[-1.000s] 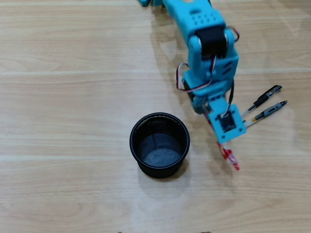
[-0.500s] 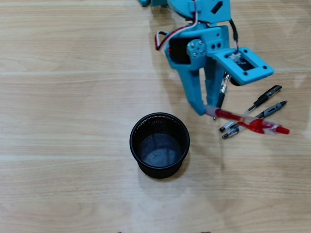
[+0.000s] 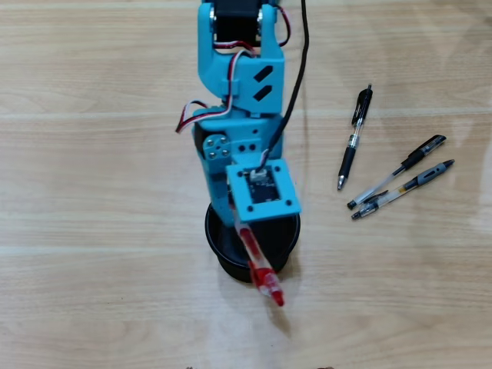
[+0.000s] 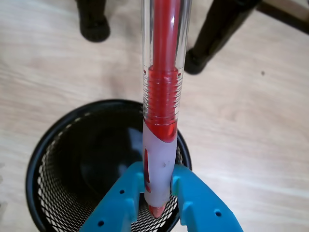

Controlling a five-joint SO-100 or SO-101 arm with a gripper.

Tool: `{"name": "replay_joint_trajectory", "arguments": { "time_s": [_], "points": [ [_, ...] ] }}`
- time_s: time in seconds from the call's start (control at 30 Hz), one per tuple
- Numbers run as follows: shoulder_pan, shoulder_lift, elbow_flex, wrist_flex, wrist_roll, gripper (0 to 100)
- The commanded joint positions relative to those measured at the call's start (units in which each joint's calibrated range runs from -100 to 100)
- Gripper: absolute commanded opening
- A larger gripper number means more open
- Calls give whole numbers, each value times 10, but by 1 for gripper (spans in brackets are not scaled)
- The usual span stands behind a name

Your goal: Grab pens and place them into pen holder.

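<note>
your blue two-finger pincer (image 4: 158,205) is clamped on the grey grip end of the red click pen with a clear barrel (image 4: 163,72), right above the round black wire-mesh pen holder (image 3: 286,247). in the overhead view the pen's far end sticks out past the holder's rim. 3 black click pens (image 3: 398,182) lie on the light wooden worktop (image 3: 100,169), right of the arm.
</note>
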Motion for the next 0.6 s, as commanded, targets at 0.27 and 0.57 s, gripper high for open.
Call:
{"name": "replay_joint_trajectory", "arguments": {
  "time_s": [0.27, 0.57],
  "points": [
    [-21, -15, 45, -10, -35, 2],
    [-30, -20, 44, -9, -35, 12]
  ]
}}
